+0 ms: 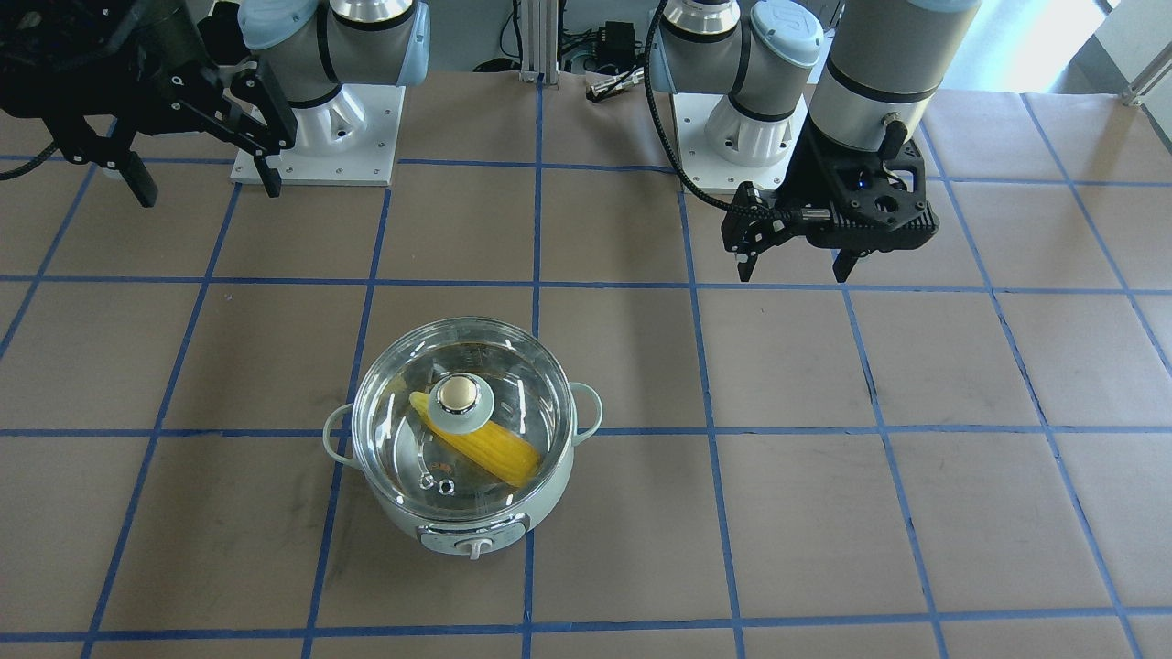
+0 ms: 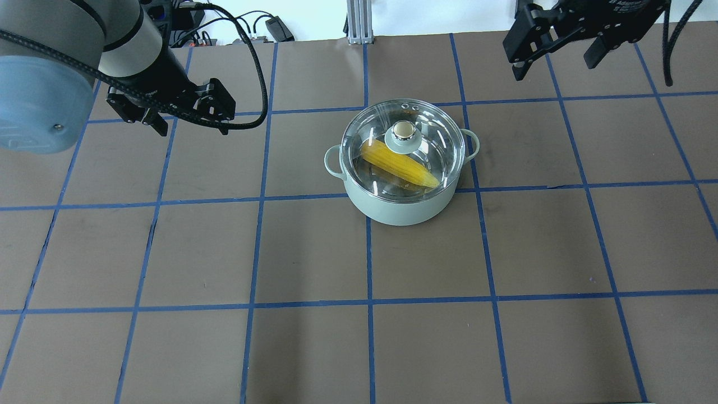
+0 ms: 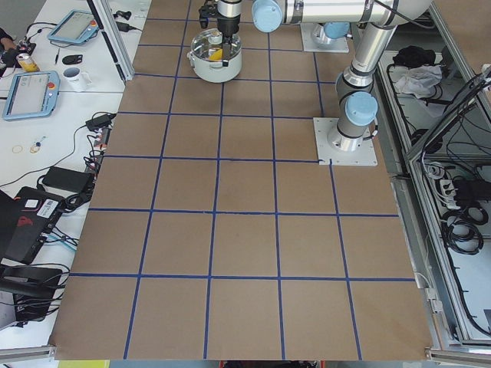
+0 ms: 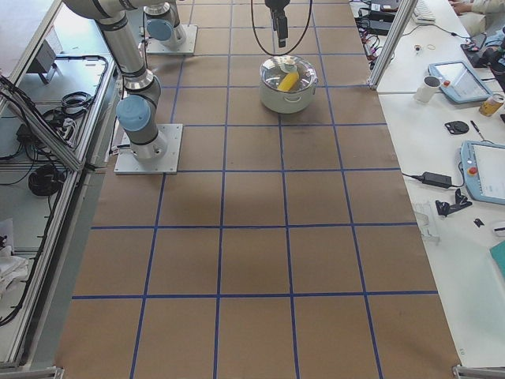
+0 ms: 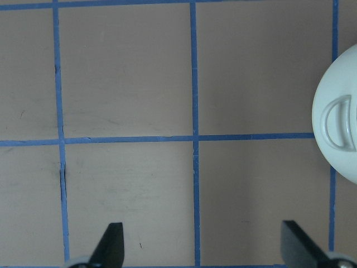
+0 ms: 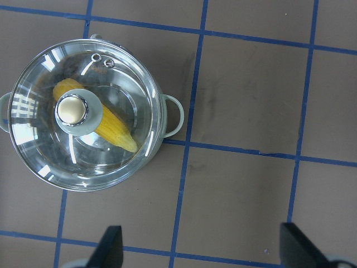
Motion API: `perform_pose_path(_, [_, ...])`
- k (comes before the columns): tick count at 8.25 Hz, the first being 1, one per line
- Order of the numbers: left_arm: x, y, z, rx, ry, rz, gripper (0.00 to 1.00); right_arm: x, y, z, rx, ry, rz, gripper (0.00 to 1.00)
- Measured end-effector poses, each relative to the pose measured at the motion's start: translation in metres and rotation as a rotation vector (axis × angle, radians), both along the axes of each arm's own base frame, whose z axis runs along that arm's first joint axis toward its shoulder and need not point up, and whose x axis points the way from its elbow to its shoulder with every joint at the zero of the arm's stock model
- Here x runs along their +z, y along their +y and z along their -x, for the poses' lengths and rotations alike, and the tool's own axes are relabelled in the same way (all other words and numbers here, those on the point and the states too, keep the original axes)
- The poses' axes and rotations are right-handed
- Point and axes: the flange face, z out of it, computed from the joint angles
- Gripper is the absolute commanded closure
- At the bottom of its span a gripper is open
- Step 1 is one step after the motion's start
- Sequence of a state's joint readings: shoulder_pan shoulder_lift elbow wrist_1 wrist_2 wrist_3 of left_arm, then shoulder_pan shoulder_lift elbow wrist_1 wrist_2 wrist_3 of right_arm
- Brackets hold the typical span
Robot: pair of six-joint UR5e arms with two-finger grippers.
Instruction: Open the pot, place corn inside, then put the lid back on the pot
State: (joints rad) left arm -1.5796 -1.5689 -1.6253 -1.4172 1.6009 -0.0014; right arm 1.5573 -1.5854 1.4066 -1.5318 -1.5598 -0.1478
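Observation:
The pot stands on the table near its middle and also shows in the overhead view. The lid sits on the pot, gold knob at centre. The corn lies inside under the glass, also seen from overhead and in the right wrist view. My left gripper is open and empty, raised well away from the pot; the left wrist view shows only the pot's side handle. My right gripper is open and empty, high above and beside the pot.
The brown table carries a grid of blue tape lines. The two arm bases stand at the robot's side. Side benches with tablets, a mug and cables flank the table.

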Motion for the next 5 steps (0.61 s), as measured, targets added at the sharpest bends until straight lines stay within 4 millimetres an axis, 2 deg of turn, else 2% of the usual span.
perform_pose_path(2, [0.005, 0.005, 0.000, -0.002, 0.001, 0.000, 0.00, -0.002, 0.001, -0.002, -0.003, -0.009, -0.006, 0.00])
perform_pose_path(5, [-0.001, 0.003, 0.000, -0.001, 0.002, -0.008, 0.00, -0.006, 0.001, -0.015, -0.088, -0.026, -0.009, 0.00])
